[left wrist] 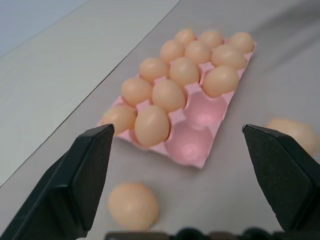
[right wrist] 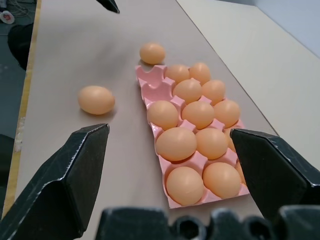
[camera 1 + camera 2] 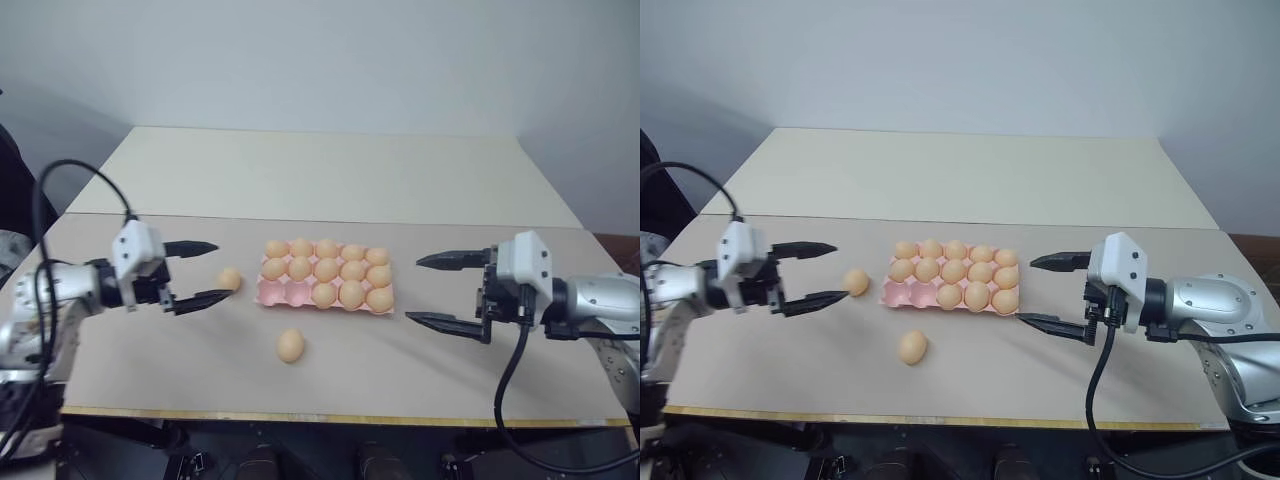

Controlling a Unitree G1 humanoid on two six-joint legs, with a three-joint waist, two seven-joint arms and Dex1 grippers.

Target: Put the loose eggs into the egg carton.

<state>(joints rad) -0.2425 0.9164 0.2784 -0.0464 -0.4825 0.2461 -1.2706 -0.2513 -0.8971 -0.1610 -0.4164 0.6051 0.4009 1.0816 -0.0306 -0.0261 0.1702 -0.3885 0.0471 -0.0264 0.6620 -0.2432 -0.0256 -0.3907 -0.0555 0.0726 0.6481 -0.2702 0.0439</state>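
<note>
The pink egg carton (image 3: 325, 293) lies flat on the grey table (image 3: 150, 360), and everything else sits around it. It has 15 cups in 3 rows of 5; 13 of them hold tan eggs, and the 2 empty cups (image 1: 195, 130) are in the row nearest the robot, at the end toward the robot's left. 2 loose eggs rest on the table: 1 egg (image 3: 229, 279) just off the carton's left end, apart from it, and a 2nd egg (image 3: 290, 345) in front of the carton's near edge, toward the robot, a little farther off. The left gripper (image 3: 195, 273) hangs to the left of the carton, pointing toward it, its 2 black fingers spread wide with nothing between them; the nearer loose egg lies just beyond its fingertips. The right gripper (image 3: 432, 290) hangs to the right of the carton, also pointing at it, its 2 fingers spread wide and empty. A 2nd, paler table (image 3: 330, 175) stands behind the carton's far side.
</note>
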